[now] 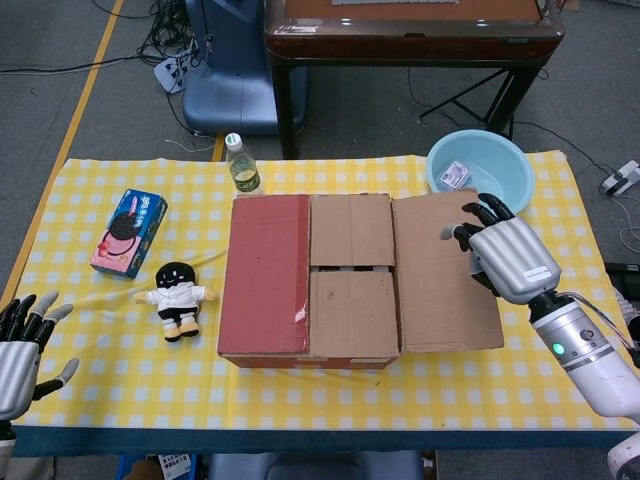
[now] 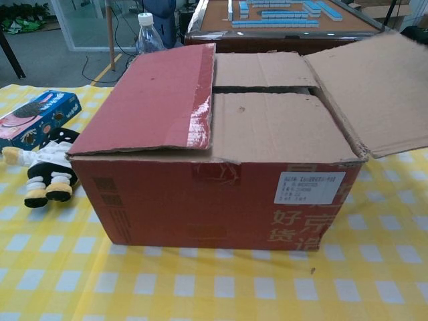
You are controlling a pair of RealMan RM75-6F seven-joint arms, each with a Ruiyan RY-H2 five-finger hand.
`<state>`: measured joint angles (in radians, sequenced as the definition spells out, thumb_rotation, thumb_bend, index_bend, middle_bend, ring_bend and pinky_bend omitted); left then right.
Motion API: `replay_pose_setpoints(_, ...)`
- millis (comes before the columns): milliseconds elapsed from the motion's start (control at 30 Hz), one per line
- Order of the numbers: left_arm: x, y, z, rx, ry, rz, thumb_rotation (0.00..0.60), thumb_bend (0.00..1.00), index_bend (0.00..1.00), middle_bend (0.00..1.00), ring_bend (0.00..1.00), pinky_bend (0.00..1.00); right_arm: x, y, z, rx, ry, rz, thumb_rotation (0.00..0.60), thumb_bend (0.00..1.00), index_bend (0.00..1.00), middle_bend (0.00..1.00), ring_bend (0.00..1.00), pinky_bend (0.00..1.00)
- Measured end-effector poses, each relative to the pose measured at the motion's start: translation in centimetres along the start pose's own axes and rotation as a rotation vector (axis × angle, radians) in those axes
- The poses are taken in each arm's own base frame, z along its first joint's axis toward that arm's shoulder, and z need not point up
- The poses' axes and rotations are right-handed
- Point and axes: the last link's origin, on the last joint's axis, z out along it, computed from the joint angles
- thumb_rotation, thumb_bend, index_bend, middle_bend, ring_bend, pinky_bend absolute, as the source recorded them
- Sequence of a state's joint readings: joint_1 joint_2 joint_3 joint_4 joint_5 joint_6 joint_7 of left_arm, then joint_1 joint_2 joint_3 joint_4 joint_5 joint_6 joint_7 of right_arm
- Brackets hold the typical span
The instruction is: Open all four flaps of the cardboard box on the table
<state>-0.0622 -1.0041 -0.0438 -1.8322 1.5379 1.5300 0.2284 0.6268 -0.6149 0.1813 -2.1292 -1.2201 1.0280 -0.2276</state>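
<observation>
The red cardboard box [image 1: 262, 285] [image 2: 200, 194] stands mid-table. Its right flap [image 1: 442, 272] [image 2: 374, 93] is folded out flat to the right. The left flap [image 1: 265, 270] [image 2: 157, 100] still lies down over the top, and the two brown inner flaps [image 1: 350, 270] [image 2: 267, 114] lie closed. My right hand [image 1: 505, 255] hovers at the outer edge of the opened flap, fingers curled, holding nothing. At the table's near left corner my left hand [image 1: 22, 340] hangs with its fingers spread and nothing in it. Neither hand shows in the chest view.
A water bottle [image 1: 241, 166] stands just behind the box. A cookie box [image 1: 129, 231] and a small doll [image 1: 177, 298] lie to the left. A light blue basin [image 1: 480, 175] holding a small item sits at the back right, near the right hand.
</observation>
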Motion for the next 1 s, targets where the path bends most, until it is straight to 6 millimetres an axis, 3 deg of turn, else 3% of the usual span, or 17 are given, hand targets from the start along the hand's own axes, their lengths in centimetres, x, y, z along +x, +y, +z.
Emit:
replay_pose_setpoints(300, 0.8, 0.6, 1.3, -0.072, 0.001, -0.049, 0.594, 0.27, 0.26, 0.09, 0.01, 0.0, -2.9, 1.5, -1.6, -0.028, -0.059, 0.054, 0.6, 1.0, 0.33, 0.37, 0.17, 0.08)
replay_pose_setpoints(400, 1.3, 1.1, 2.4, -0.132, 0.001, -0.117, 0.512, 0.27, 0.28, 0.11, 0.03, 0.0, -4.0, 1.6, -2.2, -0.024, -0.064, 0.074, 0.6, 1.0, 0.33, 0.33, 0.17, 0.11)
replay_pose_setpoints(467, 1.8, 1.7, 3.5, -0.191, 0.0, -0.168, 0.41, 0.27, 0.29, 0.12, 0.04, 0.0, -4.8, 1.8, -2.6, -0.026, -0.063, 0.092, 0.6, 1.0, 0.33, 0.31, 0.17, 0.13)
replay_pose_setpoints(600, 2.9, 3.3, 6.2, -0.329, -0.002, -0.246, 0.249, 0.29, 0.33, 0.19, 0.08, 0.0, -6.6, 2.3, -3.7, -0.036, -0.056, 0.121, 0.6, 0.88, 0.3, 0.29, 0.17, 0.15)
replay_pose_setpoints(867, 4.8, 9.0, 10.6, -0.639, -0.039, -0.256, 0.085, 0.41, 0.35, 0.22, 0.09, 0.0, -8.9, 2.8, -5.6, -0.062, -0.062, 0.141, 0.6, 0.85, 0.3, 0.29, 0.17, 0.17)
replay_pose_setpoints(1000, 5.2, 12.0, 12.1, -0.758, -0.064, -0.229, 0.078, 0.44, 0.35, 0.22, 0.08, 0.0, -9.2, 3.2, -6.1, -0.08, -0.056, 0.15, 0.6, 0.85, 0.3, 0.29, 0.17, 0.17)
